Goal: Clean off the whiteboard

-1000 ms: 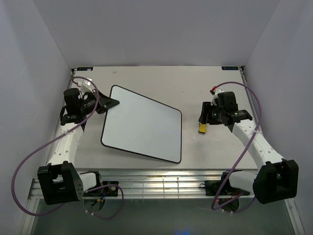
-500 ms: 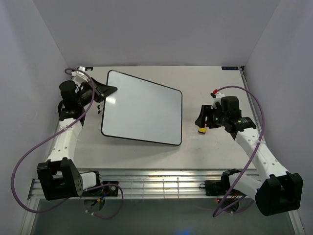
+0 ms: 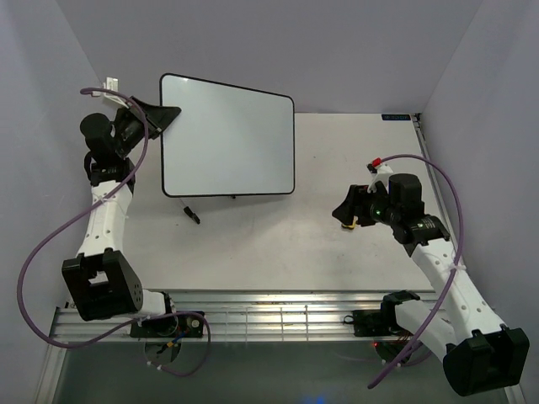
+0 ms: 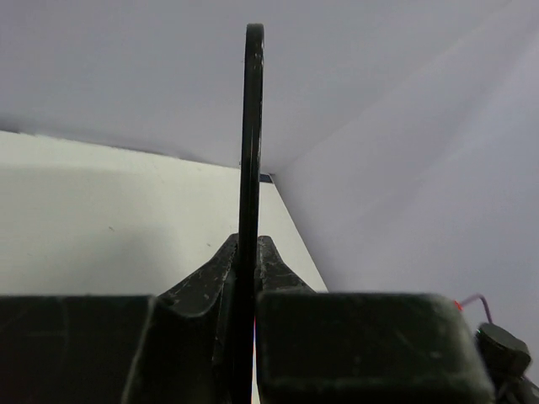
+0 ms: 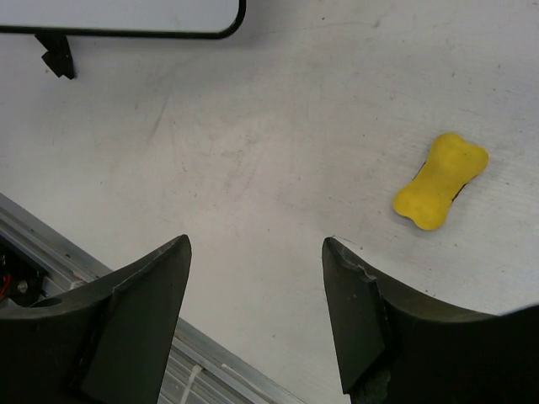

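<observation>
The whiteboard [image 3: 227, 139] stands tilted up at the back left with its white face blank. My left gripper [image 3: 164, 114] is shut on its upper left edge. In the left wrist view the board [image 4: 251, 126] shows edge-on, pinched between my left gripper [image 4: 248, 246]. My right gripper [image 3: 344, 210] is open and empty, hovering above the table. The yellow eraser [image 5: 440, 180] lies on the table beyond and to the right of my right gripper [image 5: 257, 252], apart from it. The board's lower corner [image 5: 126, 13] shows at the top of the right wrist view.
A small black thing lies on the table below the board; it also shows in the right wrist view [image 5: 57, 52]. An aluminium rail [image 3: 278, 307] runs along the table's near edge. Grey walls close the back and both sides.
My left arm has swung the whiteboard up from a lower tilt to nearly upright at the back left. My right gripper has risen and drawn back from the eraser.
</observation>
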